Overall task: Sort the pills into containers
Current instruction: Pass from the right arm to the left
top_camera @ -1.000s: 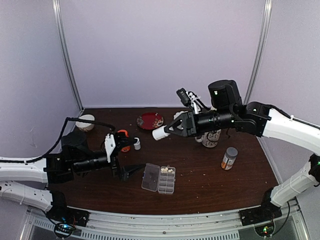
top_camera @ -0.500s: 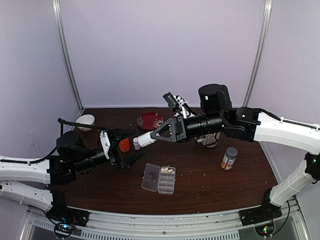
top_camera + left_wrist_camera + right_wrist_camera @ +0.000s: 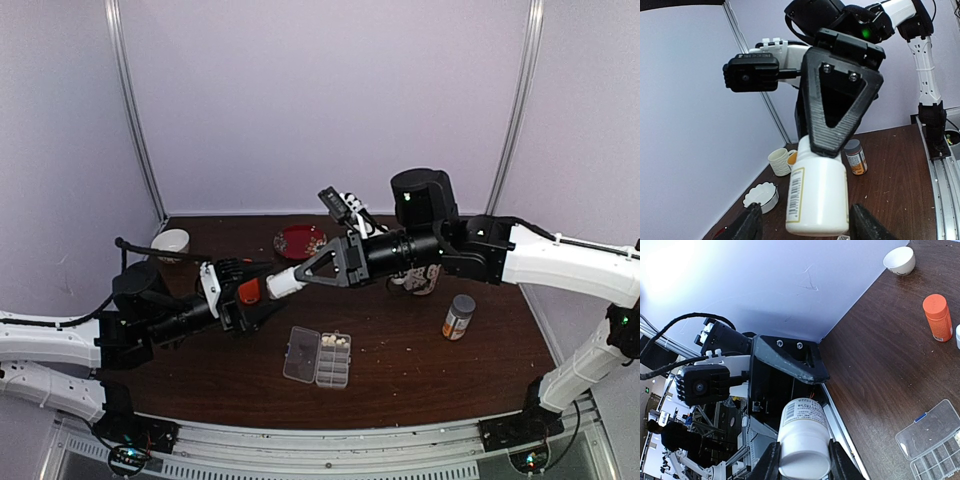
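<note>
My right gripper (image 3: 300, 276) is shut on the cap end of a white bottle (image 3: 281, 284), held level above the table and pointing left. In the right wrist view the bottle (image 3: 802, 440) sits clamped between that gripper's (image 3: 802, 452) fingers. My left gripper (image 3: 260, 295) is open, its jaws astride the bottle's base (image 3: 817, 195) with a gap showing on each side. The clear pill box (image 3: 318, 358) lies below on the table with its lid flipped open to the left. Pills (image 3: 336, 343) fill some of its cells. The box (image 3: 932, 440) also shows at the lower right of the right wrist view.
An orange bottle (image 3: 937, 316) stands beside my left gripper. A white cup (image 3: 171, 243) sits at the back left and a red plate (image 3: 300, 241) at the back. A grey-capped bottle (image 3: 459, 316) stands to the right. A ribbed mug (image 3: 779, 161) and a fluted dish (image 3: 762, 196) sit near the wall.
My right arm has carried the white bottle leftward to my left gripper. The left gripper has lifted toward it, and its jaws have narrowed around the bottle's base.
</note>
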### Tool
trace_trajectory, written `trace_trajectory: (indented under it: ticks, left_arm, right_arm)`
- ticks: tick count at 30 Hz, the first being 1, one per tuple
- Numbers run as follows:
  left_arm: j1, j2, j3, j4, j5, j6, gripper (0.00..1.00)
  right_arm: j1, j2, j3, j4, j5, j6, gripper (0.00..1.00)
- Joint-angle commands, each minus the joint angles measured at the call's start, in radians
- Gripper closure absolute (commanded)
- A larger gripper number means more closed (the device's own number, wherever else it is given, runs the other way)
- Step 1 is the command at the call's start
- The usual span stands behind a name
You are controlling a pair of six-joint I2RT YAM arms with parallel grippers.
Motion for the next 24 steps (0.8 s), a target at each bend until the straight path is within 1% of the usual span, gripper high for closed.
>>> trace_trajectory:
  ticks: [1, 3, 5, 6, 8, 9, 10, 12, 13, 14, 17, 18, 21, 24]
  left_arm:
    - [-0.002, 0.007, 0.017, 0.036, -0.002, 0.002, 0.41]
    - [-0.002, 0.006, 0.019, 0.03, -0.008, 0.002, 0.49]
    - [-0.002, 0.001, 0.02, 0.026, -0.023, 0.004, 0.6]
    - [-0.002, 0.0, 0.021, 0.023, -0.028, 0.002, 0.66]
    - [-0.002, -0.008, 0.023, 0.021, -0.025, 0.002, 0.74]
    - [-0.001, -0.01, 0.027, 0.015, -0.017, 0.002, 0.79]
    - [-0.001, -0.01, 0.035, 0.003, -0.006, 0.004, 0.81]
    - [-0.002, -0.009, 0.053, -0.03, 0.02, 0.007, 0.83]
    - [-0.002, -0.009, 0.06, -0.042, 0.034, 0.008, 0.83]
    - [-0.001, -0.01, 0.064, -0.048, 0.045, 0.008, 0.83]
    - [-0.001, -0.017, 0.062, -0.055, 0.061, 0.005, 0.83]
    - [-0.001, -0.02, 0.063, -0.058, 0.06, 0.005, 0.83]
    - [-0.002, -0.031, 0.062, -0.066, 0.064, 0.004, 0.83]
    - [-0.002, -0.041, 0.061, -0.079, 0.064, 0.003, 0.83]
  right_arm:
    - [0.011, 0.005, 0.034, 0.043, -0.025, 0.011, 0.89]
    - [0.012, 0.006, 0.034, 0.044, -0.026, 0.01, 0.89]
    - [0.012, 0.006, 0.034, 0.043, -0.027, 0.011, 0.88]
    - [0.012, 0.006, 0.034, 0.043, -0.027, 0.011, 0.88]
    - [0.012, 0.007, 0.036, 0.035, -0.026, 0.005, 0.86]
    - [0.012, 0.007, 0.037, 0.032, -0.026, 0.0, 0.82]
    - [0.012, 0.009, 0.038, 0.029, -0.028, -0.008, 0.74]
    - [0.012, 0.004, 0.045, 0.008, -0.017, -0.031, 0.51]
    - [0.012, 0.001, 0.048, -0.006, -0.011, -0.045, 0.45]
    - [0.012, -0.003, 0.051, -0.012, -0.008, -0.054, 0.42]
    - [0.012, -0.011, 0.066, -0.034, -0.004, -0.073, 0.4]
    - [0.013, -0.012, 0.072, -0.045, -0.004, -0.077, 0.4]
    - [0.013, -0.016, 0.078, -0.052, -0.004, -0.077, 0.48]
    - [0.012, -0.023, 0.072, -0.052, -0.003, -0.075, 0.47]
